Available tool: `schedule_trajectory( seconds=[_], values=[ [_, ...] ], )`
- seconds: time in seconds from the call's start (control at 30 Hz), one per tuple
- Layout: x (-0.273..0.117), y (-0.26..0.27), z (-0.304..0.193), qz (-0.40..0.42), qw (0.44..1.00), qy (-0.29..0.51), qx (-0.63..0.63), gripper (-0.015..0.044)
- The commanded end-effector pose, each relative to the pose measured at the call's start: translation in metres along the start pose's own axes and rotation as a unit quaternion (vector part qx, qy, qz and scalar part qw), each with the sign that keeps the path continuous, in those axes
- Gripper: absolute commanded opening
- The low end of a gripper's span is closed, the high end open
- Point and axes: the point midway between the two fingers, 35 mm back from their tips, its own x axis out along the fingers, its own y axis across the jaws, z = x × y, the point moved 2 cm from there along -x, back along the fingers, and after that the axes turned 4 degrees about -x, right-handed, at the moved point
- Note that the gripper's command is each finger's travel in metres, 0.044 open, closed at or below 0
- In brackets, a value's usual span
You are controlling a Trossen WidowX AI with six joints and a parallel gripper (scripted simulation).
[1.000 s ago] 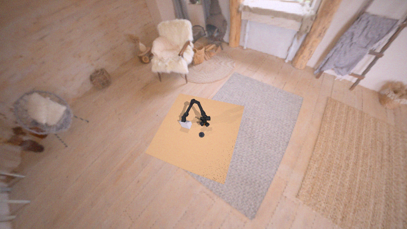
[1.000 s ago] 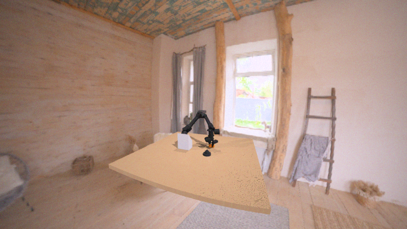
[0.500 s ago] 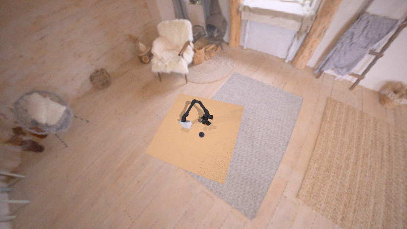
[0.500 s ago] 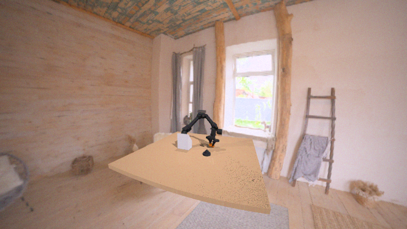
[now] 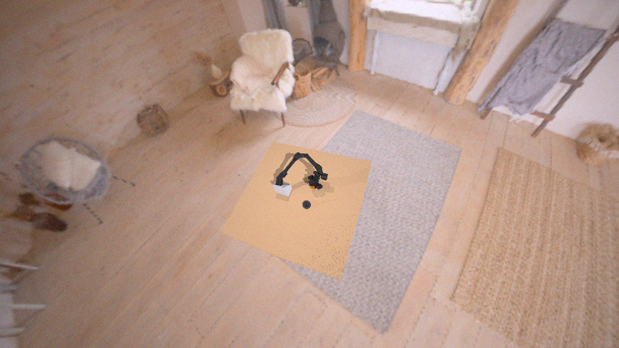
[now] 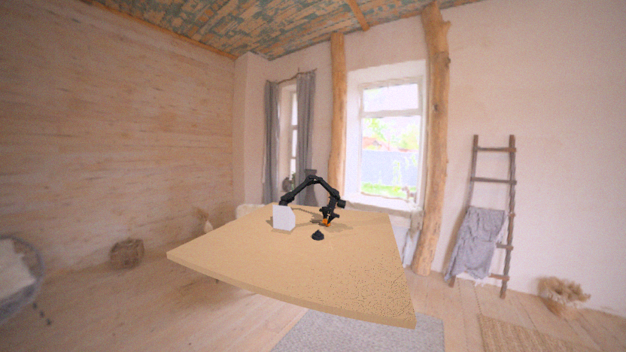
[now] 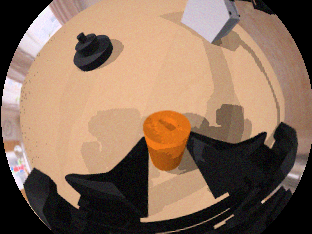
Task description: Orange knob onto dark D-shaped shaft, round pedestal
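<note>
Knob [image 5: 312,187] [image 6: 325,222] [image 7: 167,139], orange, is gripped between the fingers of the hand [image 5: 315,184] [image 6: 326,220] [image 7: 164,136], which is about half open. Contact is noted on both sides of the knob. It is located over the table [image 5: 277,233] [image 6: 280,262] [image 7: 145,85], off the pedestal and apart from it. Pedestal [image 5: 306,204] [image 6: 317,235] [image 7: 93,52], dark and round, stands near the hand, its shaft bare. White block [image 5: 283,189] [image 6: 284,217] [image 7: 210,19] stands farther off, beside the arm's foot.

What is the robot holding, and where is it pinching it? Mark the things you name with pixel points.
The gripper [image 5: 314,186] [image 6: 326,222] [image 7: 164,136] pinches the orange knob [image 5: 312,187] [image 6: 325,222] [image 7: 167,140] by its opposite sides.
</note>
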Motion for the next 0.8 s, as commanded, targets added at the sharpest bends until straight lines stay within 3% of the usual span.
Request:
schedule_trajectory(
  seconds=[0.0,0.77],
  values=[
    [-0.002,0.0,-0.006,-0.002,0.999,-0.037,-0.003,0.0179],
    [-0.007,0.002,-0.034,-0.015,0.981,-0.195,-0.001,0.0179]
  ],
)
